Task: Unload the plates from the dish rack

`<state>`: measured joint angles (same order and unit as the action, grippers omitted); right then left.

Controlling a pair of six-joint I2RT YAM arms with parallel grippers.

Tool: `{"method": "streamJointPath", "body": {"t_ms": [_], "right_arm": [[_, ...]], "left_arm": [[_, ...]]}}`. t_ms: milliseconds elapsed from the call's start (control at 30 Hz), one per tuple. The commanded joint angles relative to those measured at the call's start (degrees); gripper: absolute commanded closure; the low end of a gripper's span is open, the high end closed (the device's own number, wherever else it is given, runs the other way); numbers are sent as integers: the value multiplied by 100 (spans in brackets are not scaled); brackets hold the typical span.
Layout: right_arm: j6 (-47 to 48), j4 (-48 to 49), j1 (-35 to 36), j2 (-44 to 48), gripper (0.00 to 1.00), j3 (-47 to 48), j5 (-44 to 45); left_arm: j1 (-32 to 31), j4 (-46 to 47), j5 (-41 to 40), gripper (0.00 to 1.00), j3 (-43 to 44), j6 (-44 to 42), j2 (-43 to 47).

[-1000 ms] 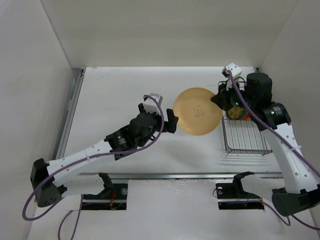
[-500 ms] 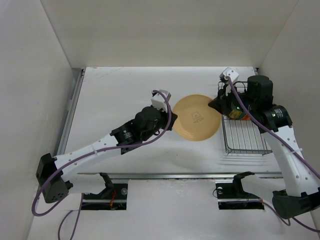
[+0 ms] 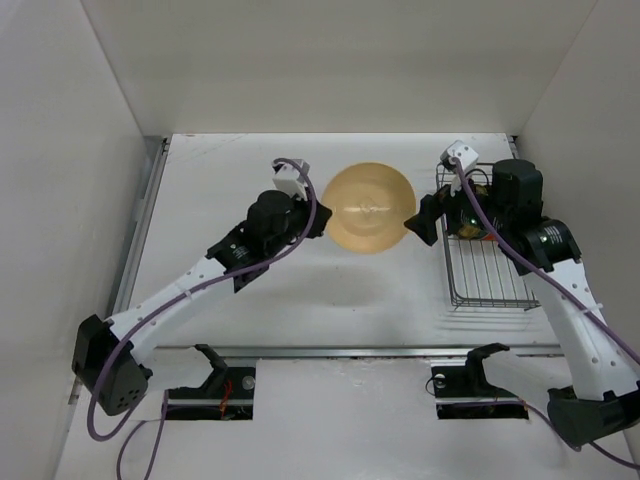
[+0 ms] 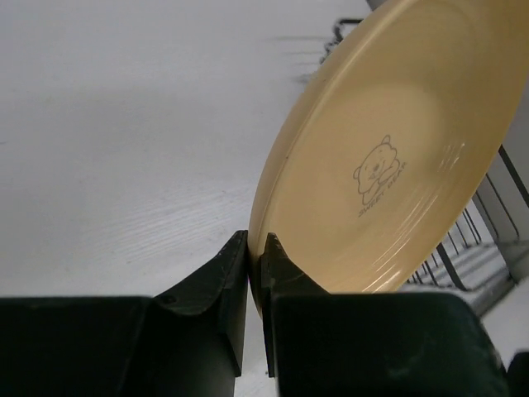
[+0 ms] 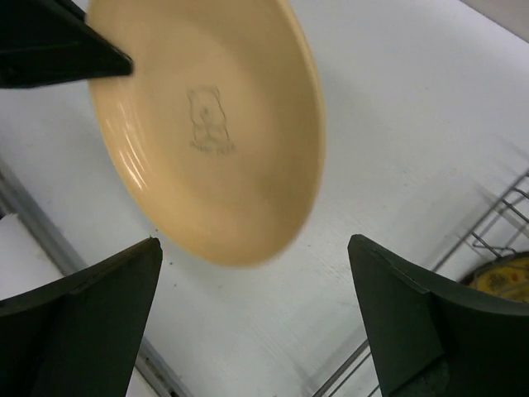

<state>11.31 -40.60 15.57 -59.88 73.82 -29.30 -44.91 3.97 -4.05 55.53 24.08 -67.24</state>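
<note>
Currently, the task is at an early stage. One peach plate (image 3: 368,208) is out of the rack (image 3: 490,275) and is carried over the worktop (image 3: 230,170), left of the rack and well apart from it. We judge that it is not yet set down, since only an end effector holds it.

At least one yellow plate (image 5: 506,279) remains in the rack, at its far end. The right arm hides most of that end, so we cannot count the plates left to unload. The near part of the rack shows bare wires only.

Position of the peach plate relative to each end effector:

1. The left end effector (image 3: 320,215) is clenched on the left rim of the peach plate. In the left wrist view, the two fingers (image 4: 281,263) pinch the rim from both faces with no visible gap. The plate stands tilted, nearly on edge to the fingers, and its bear print faces up.

2. The right end effector (image 3: 418,218) is released, with its fingers spread wide. It sits just beside the right rim of the peach plate, between the plate and the rack. In the right wrist view, the plate lies ahead of the open fingers and touches neither of them.

We judge that the left arm alone bears the plate.
</note>
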Motion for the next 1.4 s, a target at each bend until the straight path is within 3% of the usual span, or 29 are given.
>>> {"method": "streamJointPath", "body": {"t_ms": [0, 167, 333, 733, 933, 1133, 1200, 1367], "right_arm": [[-497, 789, 34, 301, 0, -236, 1169], [-770, 1458, 34, 590, 0, -544, 2603], [-937, 1634, -19, 697, 0, -544, 3596], [-938, 1634, -125, 749, 0, -597, 3651], [-886, 1634, -125, 688, 0, -597, 4256], [-771, 1687, -125, 618, 0, -465, 4827], [-639, 1634, -125, 565, 0, -386, 4995], [62, 1389, -186, 276, 0, -52, 5784]], "left_arm": [[517, 114, -455, 100, 37, 527, -86], [1185, -877, -1106, 100, 379, 1414, -1130], [1581, -1047, -958, 100, 450, 1609, -1879], [2144, -564, 158, 100, 187, 1741, -2767], [2320, -388, 466, 100, 108, 1741, -3032], [2372, -274, 633, 78, 37, 1741, -3216], [2372, -221, 721, 64, 37, 1741, -3268], [2425, -37, 888, 40, -77, 1688, -3330]]}}
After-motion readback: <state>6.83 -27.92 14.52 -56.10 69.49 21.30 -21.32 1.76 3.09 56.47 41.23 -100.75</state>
